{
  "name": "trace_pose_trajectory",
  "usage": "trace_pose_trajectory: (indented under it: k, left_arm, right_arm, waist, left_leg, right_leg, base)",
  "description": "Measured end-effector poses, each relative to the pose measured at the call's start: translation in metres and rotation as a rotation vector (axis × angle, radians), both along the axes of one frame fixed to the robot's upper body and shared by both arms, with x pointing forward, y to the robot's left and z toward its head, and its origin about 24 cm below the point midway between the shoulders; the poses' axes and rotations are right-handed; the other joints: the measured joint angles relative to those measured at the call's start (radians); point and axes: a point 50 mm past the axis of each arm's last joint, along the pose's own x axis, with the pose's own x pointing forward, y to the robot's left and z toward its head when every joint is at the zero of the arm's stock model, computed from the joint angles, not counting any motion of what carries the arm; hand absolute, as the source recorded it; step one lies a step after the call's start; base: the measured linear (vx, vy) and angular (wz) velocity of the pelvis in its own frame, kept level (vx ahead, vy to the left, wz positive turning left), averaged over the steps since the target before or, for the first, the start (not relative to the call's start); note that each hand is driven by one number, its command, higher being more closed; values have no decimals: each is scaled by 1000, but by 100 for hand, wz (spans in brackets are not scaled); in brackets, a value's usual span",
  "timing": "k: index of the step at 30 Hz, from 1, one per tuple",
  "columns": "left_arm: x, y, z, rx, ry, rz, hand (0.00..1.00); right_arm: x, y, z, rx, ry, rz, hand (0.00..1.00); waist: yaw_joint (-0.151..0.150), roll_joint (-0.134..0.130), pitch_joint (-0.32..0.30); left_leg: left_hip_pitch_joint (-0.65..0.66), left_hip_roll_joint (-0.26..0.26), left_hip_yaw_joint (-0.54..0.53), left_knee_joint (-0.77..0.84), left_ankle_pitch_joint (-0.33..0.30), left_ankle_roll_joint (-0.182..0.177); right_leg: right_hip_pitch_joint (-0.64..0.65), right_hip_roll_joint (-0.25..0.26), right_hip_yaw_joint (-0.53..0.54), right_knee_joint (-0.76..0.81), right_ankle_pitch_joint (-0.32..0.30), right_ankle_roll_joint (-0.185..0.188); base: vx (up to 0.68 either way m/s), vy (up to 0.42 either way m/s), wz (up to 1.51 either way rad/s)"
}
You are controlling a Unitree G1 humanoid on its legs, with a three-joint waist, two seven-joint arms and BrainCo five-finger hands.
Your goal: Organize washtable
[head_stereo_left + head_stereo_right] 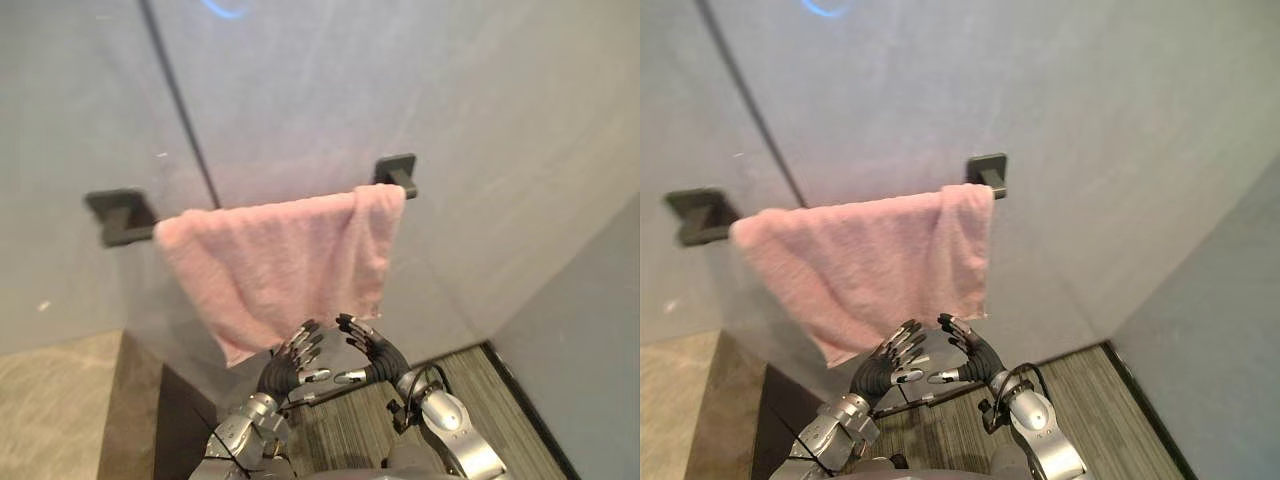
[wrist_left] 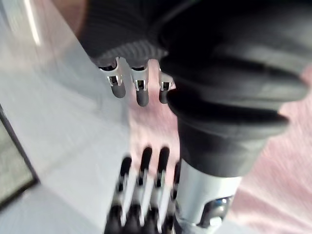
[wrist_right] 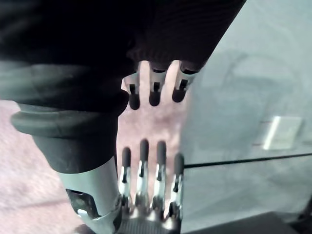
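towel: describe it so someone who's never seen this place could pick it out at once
Look at the grey wall that fills most of the head views, and find the black bar fixed across it. The towel is draped over that bar and hangs down in front of the wall. It is the one soft pink thing there, set against flat grey and black metal.

Black wall-mounted towel bar [image 1: 122, 216] carries 1 pink towel [image 1: 280, 260] draped over it.

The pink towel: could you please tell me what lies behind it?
Grey wall shows around the pink towel, with dark brackets at its ends; whatever carries it between them, and the wall directly behind, is covered by the cloth.
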Motion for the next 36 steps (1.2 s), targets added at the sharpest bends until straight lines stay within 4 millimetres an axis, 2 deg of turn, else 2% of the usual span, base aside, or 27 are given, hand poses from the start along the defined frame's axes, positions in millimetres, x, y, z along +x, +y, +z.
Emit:
trace_pose_trajectory:
  k: [1,2,4,6,7,8,9,10,11,12,13,14,16,18,21,22,23,25,26,27,28,30,32,33,34,35,36]
  left_arm:
    - [-3,10,-12,63,51,55,0]
    - [-6,18,-24,118,103,108,0]
    - [-14,28,-41,215,188,181,0]
    - [-22,31,-56,291,266,237,0]
    - [-29,28,-67,330,324,246,0]
    - [-36,30,-73,381,362,242,0]
    - [-36,31,-75,405,370,243,0]
    - [-34,40,-79,464,387,262,0]
    - [-28,47,-81,508,395,271,0]
    - [-28,49,-81,517,398,279,0]
    - [-32,54,-84,525,419,315,0]
    - [-41,57,-88,531,455,341,0]
    - [-54,58,-95,506,518,381,0]
    - [-61,52,-99,483,554,389,0]
    - [-57,48,-99,472,551,380,0]
    - [-54,48,-99,476,545,375,0]
    - [-49,46,-99,475,537,362,0]
    - [-40,37,-99,476,525,309,0]
    - [-42,39,-100,491,526,293,0]
    - [-43,40,-100,500,525,284,0]
    - [-48,39,-101,500,534,277,0]
    - [-52,45,-102,500,547,294,0]
    - [-56,51,-104,507,568,281,0]
    - [-57,51,-105,508,572,278,0]
    - [-57,53,-105,507,575,286,0]
    - [-58,55,-105,509,580,301,0]
    - [-58,53,-106,507,587,294,0]
  right_arm:
    - [-4,-8,-14,-39,53,-53,0]
    - [-7,-19,-29,-78,112,-120,0]
    - [-6,-35,-49,-153,193,-204,0]
    - [-8,-52,-62,-216,251,-292,0]
    - [-14,-65,-69,-264,281,-352,0]
    - [-20,-74,-75,-309,305,-387,0]
    - [-24,-79,-77,-330,317,-405,0]
    - [-35,-87,-86,-372,368,-441,0]
    - [-46,-96,-95,-403,428,-497,0]
    - [-51,-100,-97,-415,450,-513,0]
    - [-70,-112,-105,-445,525,-562,0]
    - [-84,-118,-110,-455,573,-592,0]
    - [-101,-122,-116,-443,640,-638,0]
    - [-111,-120,-120,-382,691,-714,0]
    - [-116,-113,-125,-323,736,-746,0]
    - [-115,-110,-126,-306,744,-748,0]
    - [-113,-112,-126,-304,742,-753,0]
    - [-105,-115,-125,-303,727,-756,0]
    - [-103,-115,-125,-308,729,-745,0]
    - [-103,-115,-125,-310,729,-742,0]
    - [-100,-119,-124,-327,722,-730,0]
    - [-92,-120,-122,-336,706,-715,0]
    - [-90,-118,-123,-340,710,-697,0]
    - [-89,-117,-123,-342,710,-686,0]
    - [-90,-115,-124,-343,719,-680,0]
    - [-95,-115,-127,-343,745,-679,0]
    - [-96,-117,-127,-349,749,-680,0]
  waist:
    - [13,-22,-25]
    - [30,-44,-39]
    - [44,-39,-27]
    - [47,-22,5]
    - [31,16,29]
    - [25,43,40]
    - [24,55,47]
    - [26,29,54]
    - [21,26,58]
    - [21,29,59]
    - [17,23,64]
    - [7,32,59]
    - [-13,54,53]
    - [-30,74,42]
    - [-33,55,27]
    - [-33,42,20]
    - [-33,48,24]
    - [-33,60,52]
    - [-34,56,56]
    - [-33,55,48]
    - [-23,68,39]
    - [-18,72,42]
    - [-25,66,38]
    - [-25,62,36]
    - [-22,44,28]
    - [-17,34,23]
    - [-10,49,12]
  left_leg:
    - [-59,-21,-21,-2,24,-4]
    - [-110,-31,-37,-9,61,-2]
    - [-154,-27,-43,-53,137,-14]
    - [-161,-16,-59,-95,203,-30]
    - [-159,7,-94,-117,235,-38]
    - [-161,41,-102,-141,235,-45]
    - [-163,59,-86,-148,214,-40]
    - [-209,87,-11,-74,129,6]
    - [-278,110,11,130,101,39]
    - [-290,113,8,212,94,38]
    - [-270,133,-4,447,16,8]
    - [-203,151,-27,562,-77,-52]
    - [-86,181,-68,622,-147,-130]
    - [2,193,-90,537,-191,-195]
    - [56,139,-73,292,-216,-197]
    - [74,124,-70,217,-235,-186]
    - [67,120,-66,202,-251,-181]
    - [62,91,-42,172,-283,-128]
    - [67,48,-30,135,-256,-103]
    - [64,40,-16,121,-243,-84]
    - [53,41,16,106,-222,-50]
    - [39,44,29,106,-208,-36]
    - [35,45,25,106,-185,-33]
    - [35,44,26,106,-177,-33]
    - [36,38,28,105,-156,-48]
    - [48,23,27,66,-132,-57]
    - [53,22,19,32,-120,-61]
  right_leg:
    - [25,-3,8,-83,-39,27]
    - [42,-1,0,-198,-119,48]
    - [58,15,-17,-325,-187,45]
    - [81,42,-45,-402,-229,26]
    - [94,77,-78,-404,-220,16]
    - [89,119,-102,-391,-212,0]
    - [87,137,-114,-395,-201,-17]
    - [66,129,-140,-416,-174,-50]
    - [39,114,-172,-406,-158,-65]
    - [36,112,-179,-406,-153,-67]
    - [40,109,-184,-412,-135,-73]
    - [42,114,-180,-416,-119,-79]
    - [30,133,-168,-415,-94,-84]
    - [-15,146,-160,-402,-68,-81]
    - [-57,141,-139,-492,41,-61]
    - [-74,136,-142,-531,78,-53]
    - [-88,135,-141,-540,92,-48]
    - [-115,110,-134,-547,130,-15]
    - [-118,67,-147,-571,152,1]
    - [-119,47,-174,-584,153,-3]
    - [-133,16,-245,-553,137,-35]
    - [-169,-24,-288,-390,111,-65]
    - [-146,-45,-259,-127,53,-44]
    - [-135,-52,-248,-88,43,-36]
    - [-116,-63,-222,-75,25,-7]
    - [-113,-29,-199,-115,25,5]
    - [-98,0,-176,-169,25,8]
  base:
    - [-107,-96,53]
    - [-172,-150,51]
    - [-207,-169,20]
    - [-325,-186,26]
    - [-273,-109,52]
    - [-358,-141,51]
    - [-339,-111,44]
    - [-392,-113,52]
    - [-306,-74,54]
    - [-288,-98,39]
    - [-234,-55,9]
    - [-206,-21,-1]
    - [-162,69,-22]
    - [-177,128,-17]
    - [-273,142,-12]
    - [-227,90,-3]
    - [-303,127,-4]
    - [-394,207,-12]
    - [-477,238,-16]
    - [-424,180,-34]
    - [-276,102,-44]
    - [-232,56,-32]
    - [-172,-44,5]
    - [-129,-118,4]
    - [-122,-133,-2]
    - [-116,-118,-9]
    - [-116,-69,-22]
